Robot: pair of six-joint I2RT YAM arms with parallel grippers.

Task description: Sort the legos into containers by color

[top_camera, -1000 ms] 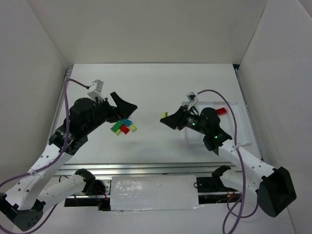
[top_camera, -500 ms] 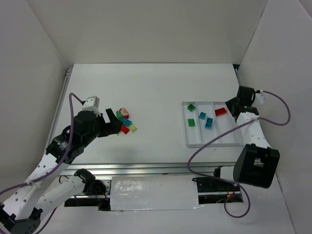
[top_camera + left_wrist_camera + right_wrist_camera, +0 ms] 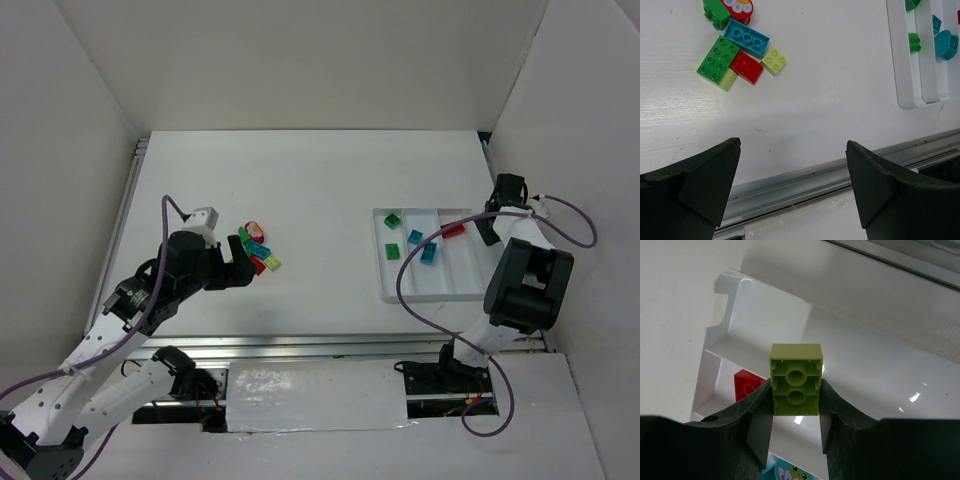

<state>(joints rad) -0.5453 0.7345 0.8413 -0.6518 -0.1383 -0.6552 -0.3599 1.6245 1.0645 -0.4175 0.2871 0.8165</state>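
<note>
A yellow-green brick [image 3: 796, 371] is clamped by the right gripper [image 3: 796, 402] above the tray [image 3: 732, 287]. The left gripper [image 3: 793, 172] is spread wide.

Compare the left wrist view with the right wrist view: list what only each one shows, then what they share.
Only the left wrist view: the open left pincer and unsorted pieces lying together, among them a green brick, a teal brick, a red brick and a small yellow-green brick. Only the right wrist view: the right pincer shut on a pale yellow-green brick, hollow underside toward the camera. Both: the white tray.
</note>
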